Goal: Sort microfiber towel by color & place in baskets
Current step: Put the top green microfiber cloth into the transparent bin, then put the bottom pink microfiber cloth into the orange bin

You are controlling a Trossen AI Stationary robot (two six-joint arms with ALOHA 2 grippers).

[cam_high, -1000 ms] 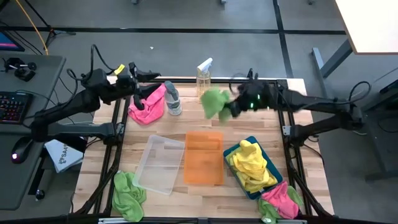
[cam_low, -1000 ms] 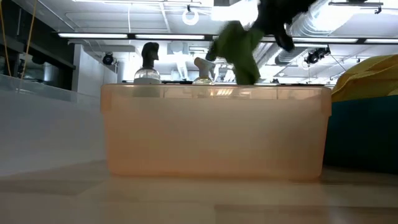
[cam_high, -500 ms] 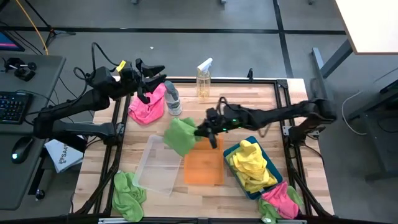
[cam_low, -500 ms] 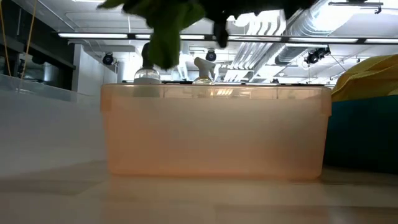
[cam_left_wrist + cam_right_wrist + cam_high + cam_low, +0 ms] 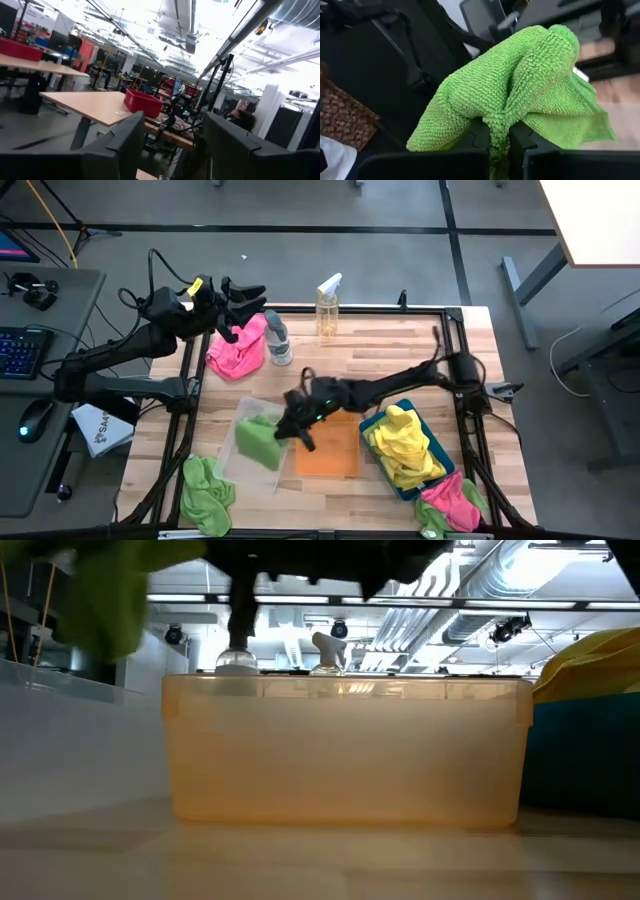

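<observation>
Over the clear basket (image 5: 262, 448): our right gripper (image 5: 291, 427) carries a lime green towel (image 5: 257, 438), fingers pinching a fold.
Step in hand: delivering green, we judge.
Next move: lower, release inside the basket.
Left gripper (image 5: 243, 295): waits at the desk's (image 5: 380, 355) far corner, fingers spread.

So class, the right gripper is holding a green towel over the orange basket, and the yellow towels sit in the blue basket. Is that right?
Not quite. The right gripper is shut on the green towel, but over the clear basket, not the orange basket, as the high view shows. The yellow towels do sit in the blue basket.
</observation>
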